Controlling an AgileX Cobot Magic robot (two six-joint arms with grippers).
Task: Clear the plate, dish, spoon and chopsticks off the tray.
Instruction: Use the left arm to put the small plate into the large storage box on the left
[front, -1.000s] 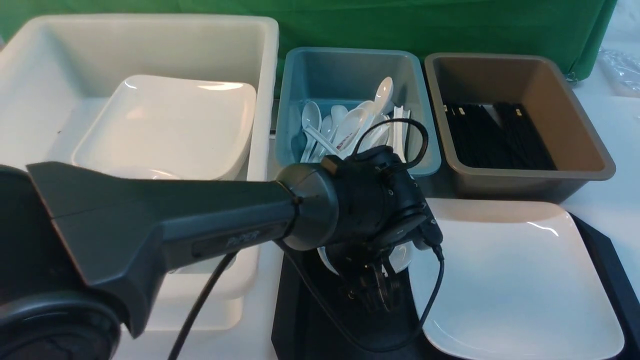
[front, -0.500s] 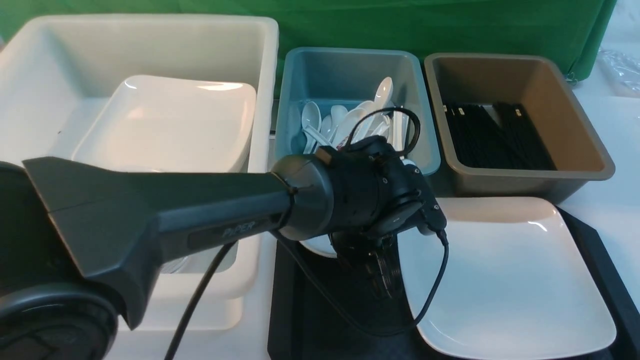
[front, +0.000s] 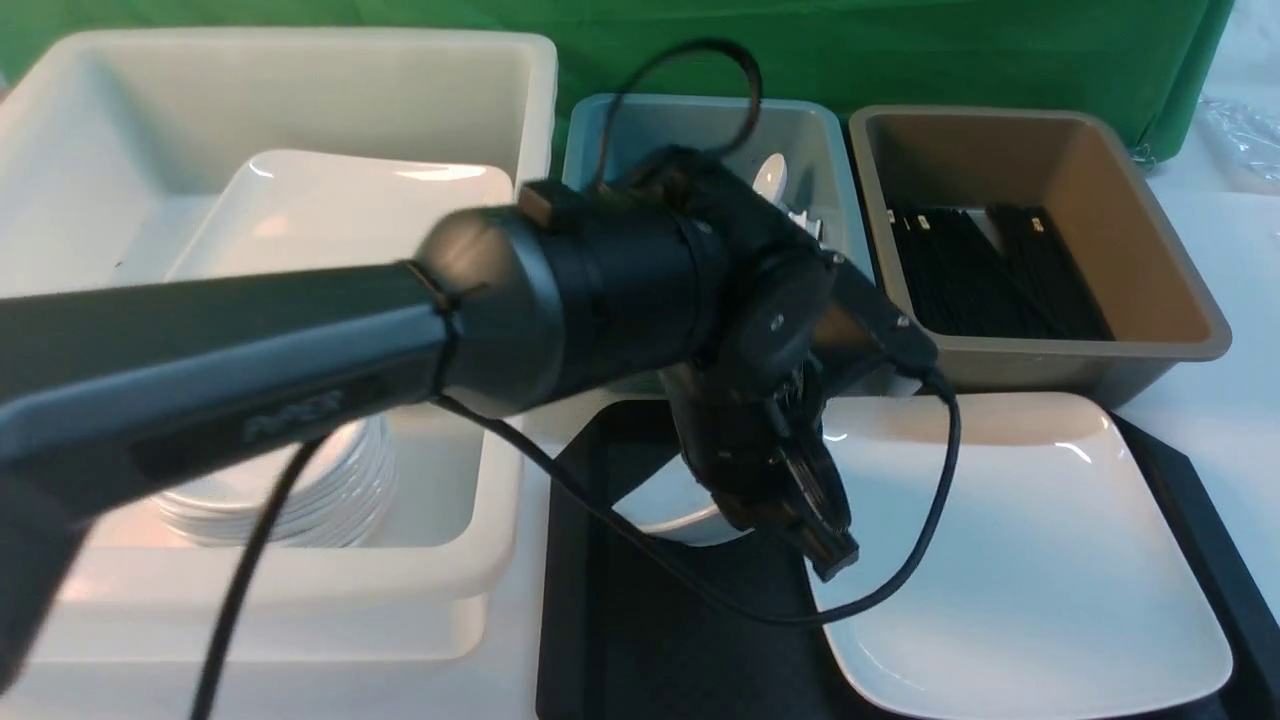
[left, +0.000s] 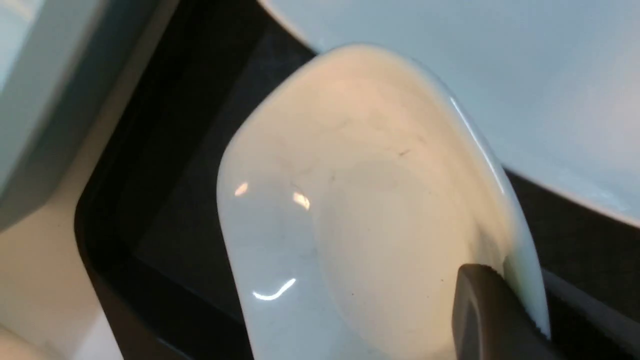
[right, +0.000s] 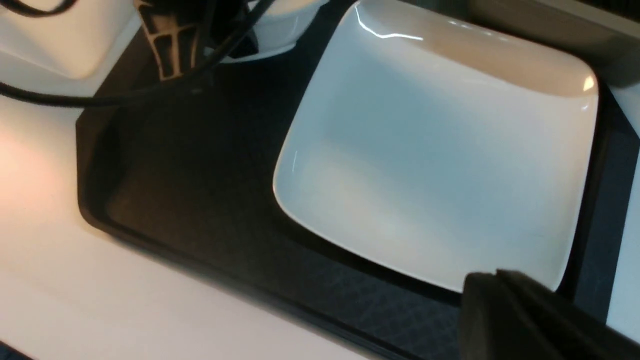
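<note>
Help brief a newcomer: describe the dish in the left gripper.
Find the big black plastic tray; near its far left corner the left gripper pinches a small deep glossy white dish. The large white square plate beside it is far wider.

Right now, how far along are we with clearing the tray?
Looks done: black chopsticks lie in the brown bin and white spoons in the teal bin; none show on the visible part of the tray. In hand: the left claw is shut on the small dish at its rim, holding it tilted above the tray. Left: putting that dish away, then the plate, which lies flat on the tray.
</note>
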